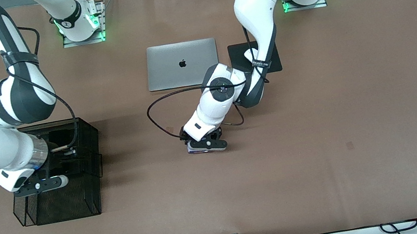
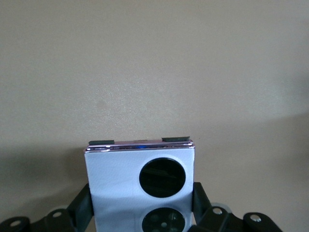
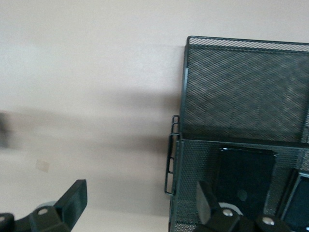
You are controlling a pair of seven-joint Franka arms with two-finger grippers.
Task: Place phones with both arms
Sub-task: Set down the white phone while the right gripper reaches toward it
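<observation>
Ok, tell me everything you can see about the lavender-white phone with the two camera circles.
The lavender-white phone is small, squarish and flat, with a pale matte face, two round black camera circles one beyond the other, and a shiny metallic edge band. The left gripper is shut on it, one finger against each side edge. In the front view only a sliver shows under the gripper, low at the brown table, nearer the front camera than the silver laptop. Whether it rests on the table cannot be told.
</observation>
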